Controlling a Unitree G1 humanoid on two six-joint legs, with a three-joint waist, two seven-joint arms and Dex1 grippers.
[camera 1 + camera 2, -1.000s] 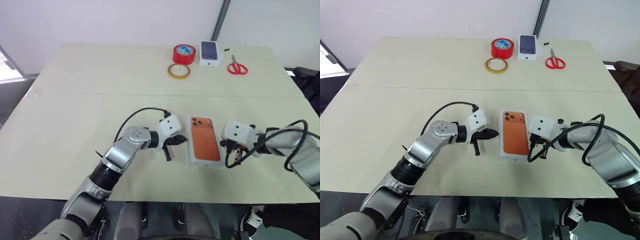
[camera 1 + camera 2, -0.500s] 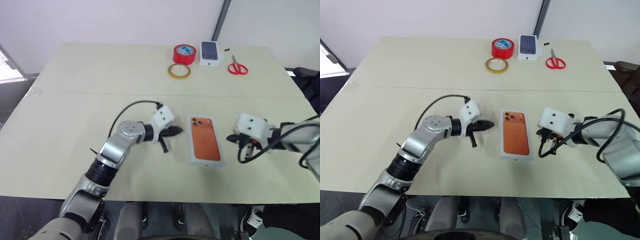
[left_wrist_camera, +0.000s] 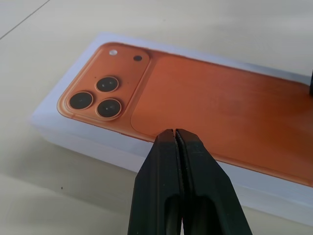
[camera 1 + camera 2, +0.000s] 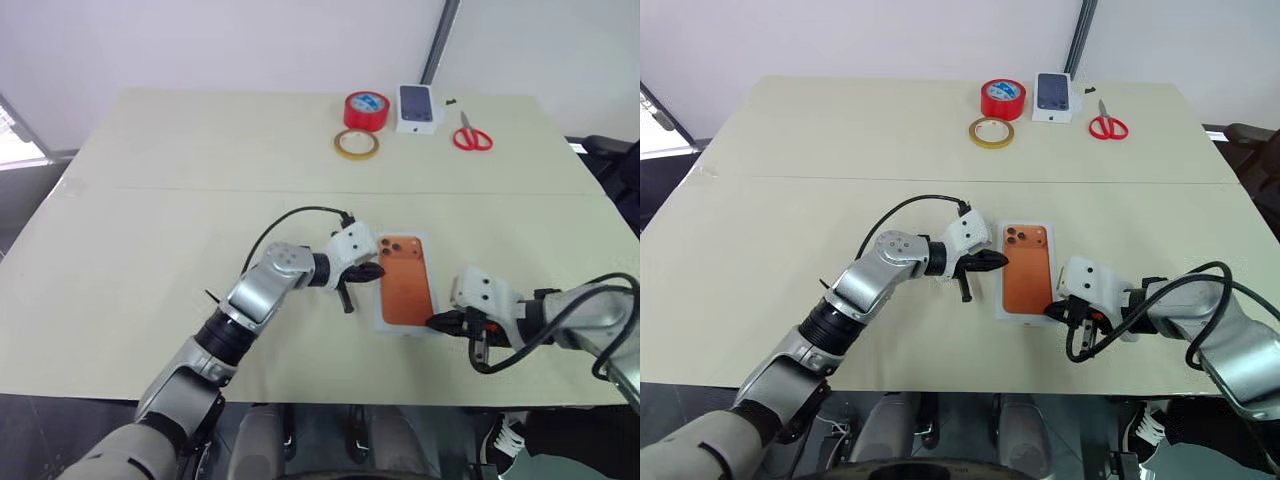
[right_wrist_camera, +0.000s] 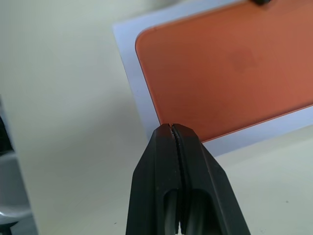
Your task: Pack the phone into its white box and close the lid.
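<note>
- Lying picture-side up near the front of the table (image 4: 150,250): the white box, lid on, with the orange phone printed on it.
- Left gripper (image 4: 375,270): jaws pressed fully together, holding nothing, tip just beside the box's left long edge near the printed camera bump.
- Right gripper (image 4: 435,321): jaws likewise pinched together and empty, tip at the box's near right corner.
- Risk of shoving: with closed tips on two sides, an uneven nudge likely to spin or slide the light box across the smooth table rather than square it up.
- Risk of scratching or tipping: a tip riding over the edge could scrape the printed lid or lever one end of it up out of its seat (bad news for the lid fit).
- Risk of collision: both tips working close around one small box, so easy to knock together or snag a dangling cable on a corner.
- Well clear at the far edge, so unlikely to interfere: red tape roll (image 4: 366,108), scissors (image 4: 471,135).
</note>
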